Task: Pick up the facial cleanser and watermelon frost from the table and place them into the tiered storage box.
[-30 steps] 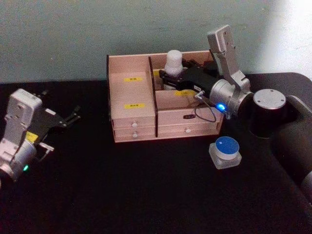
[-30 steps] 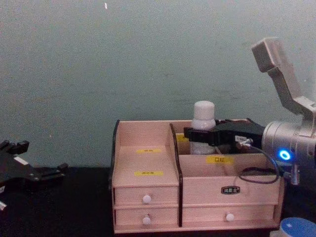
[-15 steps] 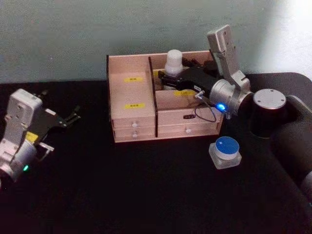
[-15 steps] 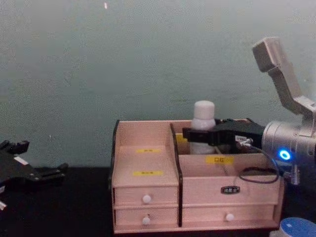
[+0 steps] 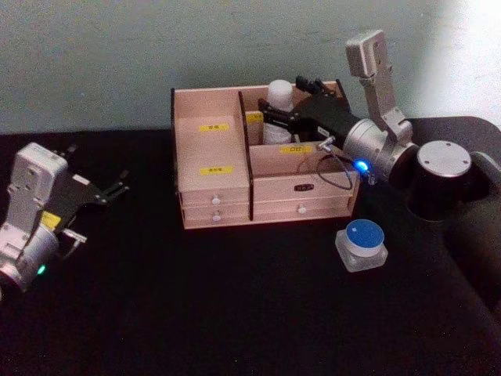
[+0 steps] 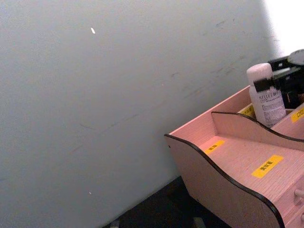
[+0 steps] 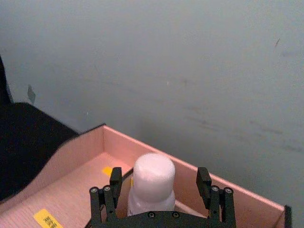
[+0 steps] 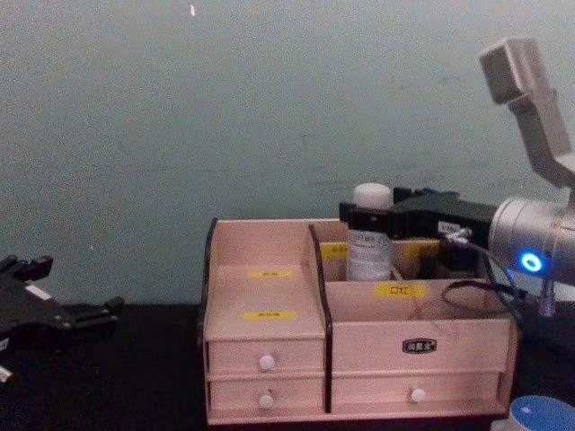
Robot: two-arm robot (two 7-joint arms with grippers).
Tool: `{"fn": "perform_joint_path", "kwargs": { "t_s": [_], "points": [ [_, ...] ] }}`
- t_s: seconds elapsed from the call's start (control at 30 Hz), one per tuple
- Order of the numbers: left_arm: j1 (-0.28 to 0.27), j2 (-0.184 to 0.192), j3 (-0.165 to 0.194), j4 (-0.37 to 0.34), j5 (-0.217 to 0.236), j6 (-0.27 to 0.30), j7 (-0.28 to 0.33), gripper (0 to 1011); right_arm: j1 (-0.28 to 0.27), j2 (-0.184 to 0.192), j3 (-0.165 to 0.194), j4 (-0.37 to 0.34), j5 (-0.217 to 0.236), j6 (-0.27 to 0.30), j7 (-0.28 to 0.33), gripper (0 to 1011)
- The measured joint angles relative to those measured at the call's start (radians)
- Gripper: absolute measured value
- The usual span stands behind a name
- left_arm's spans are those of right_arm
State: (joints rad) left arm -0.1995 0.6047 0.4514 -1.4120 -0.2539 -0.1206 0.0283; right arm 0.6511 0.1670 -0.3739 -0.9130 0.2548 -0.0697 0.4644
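Note:
The facial cleanser (image 5: 279,99), a slim white bottle, stands upright in the back right compartment of the tiered storage box (image 5: 215,196). My right gripper (image 5: 274,117) is open around its neck just below the cap. In the right wrist view its fingers (image 7: 114,183) flank the cap (image 7: 153,173) with a gap on both sides. From the chest the bottle (image 8: 369,251) shows lettering under the gripper (image 8: 368,215). The watermelon frost (image 5: 362,244), a frosted jar with a blue lid, sits on the table right of the box. My left gripper (image 5: 117,186) rests open at the far left.
The box (image 8: 269,359) has two left tiers with yellow labels and small drawers with white knobs in front. A grey-green wall stands close behind it. The black table extends wide in front. A cable loops from my right wrist over the box's front right.
My right gripper has let go of the bottle and slid up to its neck. The bottle now stands by itself in the compartment. The left arm is still.

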Motion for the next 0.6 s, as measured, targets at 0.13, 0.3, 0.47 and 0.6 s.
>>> {"fn": "perform_joint_path", "kwargs": {
  "t_s": [0.13, 0.3, 0.47, 0.6],
  "points": [
    [0.000, 0.000, 0.000, 0.000, 0.000, 0.000, 0.000, 1001, -0.030, 0.017, 0.013, -0.071, 0.013, 0.011, -0.008, 1000],
    [0.000, 0.000, 0.000, 0.000, 0.000, 0.000, 0.000, 1001, -0.072, 0.045, 0.029, -0.159, 0.032, 0.030, -0.010, 1000],
    [0.000, 0.000, 0.000, 0.000, 0.000, 0.000, 0.000, 1001, -0.151, 0.106, 0.050, -0.293, 0.063, 0.062, -0.006, 1000],
    [0.000, 0.000, 0.000, 0.000, 0.000, 0.000, 0.000, 1001, -0.214, 0.160, 0.067, -0.381, 0.084, 0.088, -0.001, 1000]
  ]
}}
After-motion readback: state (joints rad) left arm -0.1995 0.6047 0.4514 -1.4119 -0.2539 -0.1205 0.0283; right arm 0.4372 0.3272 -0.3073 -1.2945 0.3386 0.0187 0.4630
